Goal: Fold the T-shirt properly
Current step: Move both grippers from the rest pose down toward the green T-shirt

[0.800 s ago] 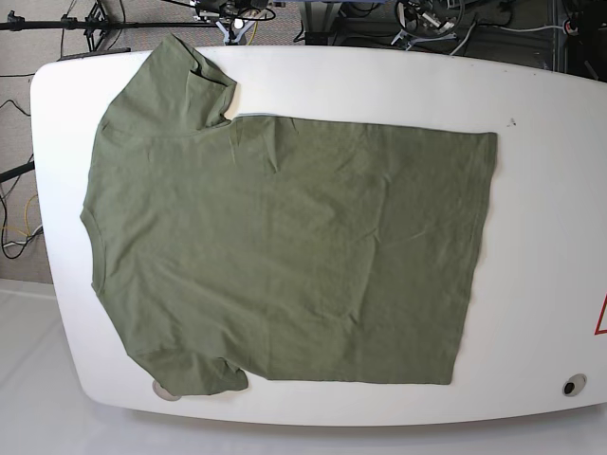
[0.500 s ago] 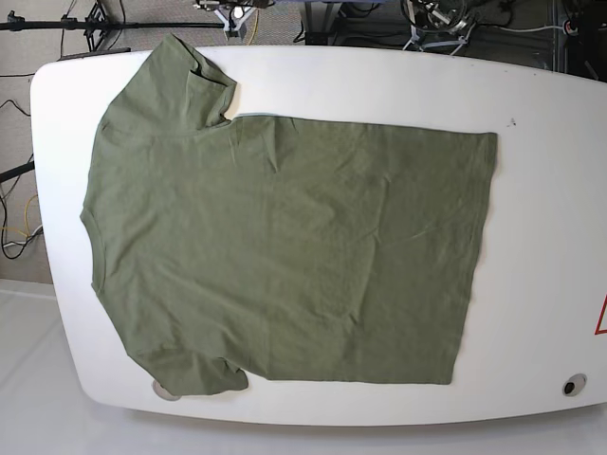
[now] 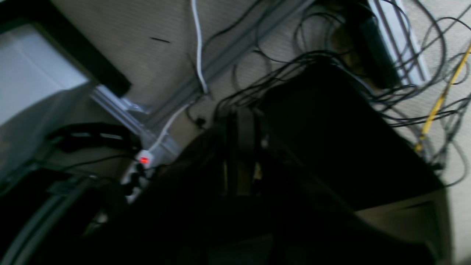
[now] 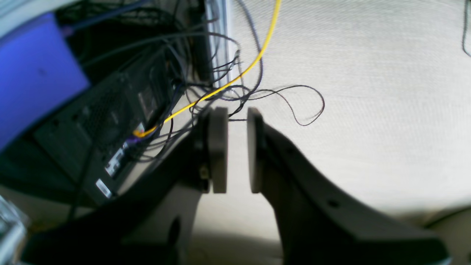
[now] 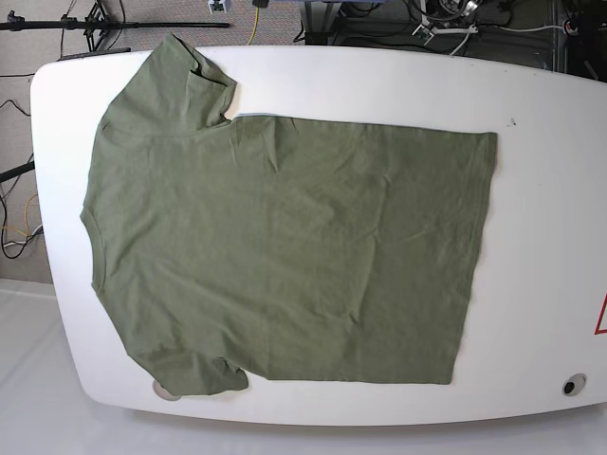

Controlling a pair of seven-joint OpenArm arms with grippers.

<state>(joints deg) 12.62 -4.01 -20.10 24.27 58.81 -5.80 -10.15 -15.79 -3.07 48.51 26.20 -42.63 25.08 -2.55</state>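
Your T-shirt (image 5: 285, 251) lies flat on the white table (image 5: 541, 190) and fills most of the middle of the base view. The neck end is at the left of the frame and the bottom hem is at the right. One sleeve points to the upper left corner and the other sits at the lower left, just inside the table edge. The cloth has small wrinkles, but no part is folded over yet. So the job has not really begun: every fold is yet to be made.

Neither arm is over the table in the base view. Both wrist cameras look at the floor, not at the shirt.

In the right wrist view, the right gripper (image 4: 232, 151) sits in the middle of the frame. Its two straight fingers (image 4: 218, 149) stand a little apart, with a thin gap between them and nothing in the gap. Behind it you see a yellow cable (image 4: 257, 55), black wires and pale carpet.

The left wrist view is dark and blurry (a red light (image 3: 144, 160) glows at the lower left). You can only make out the left gripper (image 3: 241, 154) as a dark shape near the middle. Its jaws are pressed together and they hold nothing.

You will likely need to bring both arms over the table first.
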